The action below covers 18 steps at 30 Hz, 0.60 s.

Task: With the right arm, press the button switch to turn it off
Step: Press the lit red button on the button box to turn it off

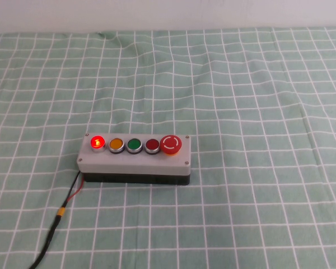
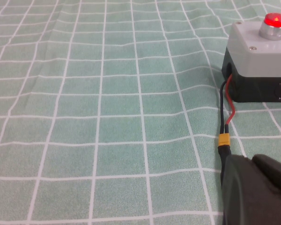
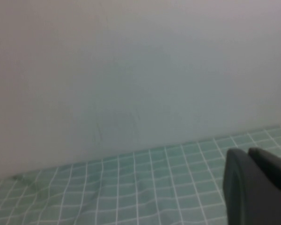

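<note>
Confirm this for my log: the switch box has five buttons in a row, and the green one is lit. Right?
No. The lit button is the red one at the box's left end, as the high view shows. The left tool sits by the cable; the right tool faces the wall.

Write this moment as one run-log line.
leftmost button: lit red | left pincer: low by box cable | right pincer: off box, facing wall | press: not done
</note>
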Motion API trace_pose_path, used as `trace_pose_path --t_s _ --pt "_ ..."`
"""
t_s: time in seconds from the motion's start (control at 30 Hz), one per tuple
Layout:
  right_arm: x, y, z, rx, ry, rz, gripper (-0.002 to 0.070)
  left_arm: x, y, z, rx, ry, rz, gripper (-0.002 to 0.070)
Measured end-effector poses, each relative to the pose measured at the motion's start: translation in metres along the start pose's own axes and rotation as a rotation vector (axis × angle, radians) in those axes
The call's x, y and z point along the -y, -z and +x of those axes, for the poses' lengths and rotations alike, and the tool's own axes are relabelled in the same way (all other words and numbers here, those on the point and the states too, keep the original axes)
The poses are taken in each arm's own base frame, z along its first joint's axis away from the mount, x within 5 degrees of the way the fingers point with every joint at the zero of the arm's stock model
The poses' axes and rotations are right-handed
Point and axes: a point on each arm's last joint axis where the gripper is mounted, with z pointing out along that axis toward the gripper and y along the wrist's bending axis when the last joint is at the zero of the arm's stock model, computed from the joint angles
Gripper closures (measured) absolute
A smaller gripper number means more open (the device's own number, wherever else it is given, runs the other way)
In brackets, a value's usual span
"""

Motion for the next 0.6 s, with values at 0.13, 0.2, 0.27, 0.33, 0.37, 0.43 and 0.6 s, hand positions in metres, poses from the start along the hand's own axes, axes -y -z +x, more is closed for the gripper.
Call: trace_pose_path --t_s 0.13,0.2,0.27,0.33,0.37,0.43,0.6 --pt "0.003 -0.022 0.006 -0.087 -0.011 -0.002 0.0692 0.0 0.0 0.0 0.0 0.0 0.0 0.0678" --pt "0.003 -0.036 0.01 -0.145 -0.022 -0.014 0.0692 0.0 0.0 0.0 0.0 0.0 0.0 0.0678" --pt "0.002 -0.051 0.016 -0.213 -0.017 -0.05 0.0692 0.0 0.0 0.0 0.0 0.0 0.0 0.0678" --pt "0.0 -0.066 0.021 -0.281 0.025 -0.108 0.0692 0.0 0.0 0.0 0.0 0.0 0.0 0.0678" --pt "-0.002 -0.074 0.023 -0.313 0.04 -0.146 0.0692 0.0 0.0 0.0 0.0 0.0 0.0 0.0678" --pt "-0.006 -0.089 0.026 -0.362 0.052 -0.218 0.069 0.0 0.0 0.0 0.0 0.0 0.0 0.0678" --pt "-0.007 -0.131 0.035 -0.467 -0.001 -0.311 0.0688 0.0 0.0 0.0 0.0 0.0 0.0 0.0678"
